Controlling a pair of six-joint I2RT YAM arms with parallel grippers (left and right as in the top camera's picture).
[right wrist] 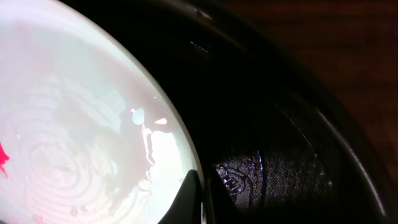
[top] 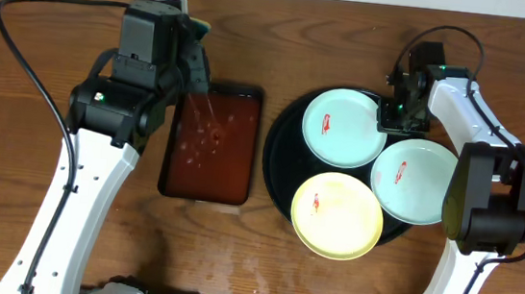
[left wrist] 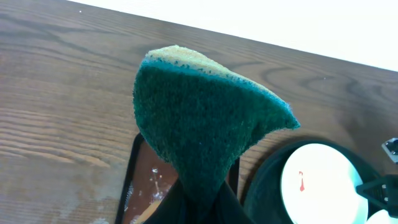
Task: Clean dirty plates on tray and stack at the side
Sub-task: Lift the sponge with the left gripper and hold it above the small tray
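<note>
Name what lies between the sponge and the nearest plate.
In the overhead view, the brown tray and then the black tray rim lie between the sponge and the top mint plate.

The table (top: 283, 33) is brown wood with clear grain, smooth and half matt. The tray (top: 279, 158) is black and glossy. The plates (top: 344, 126) are smooth and shiny, also the yellow plate (top: 337, 215) at 6 o'clock. The sponge (left wrist: 205, 124) has a rough green fibre face on yellow foam. The brown tray (top: 213, 142), at 9 o'clock from the black one, shines.
</note>
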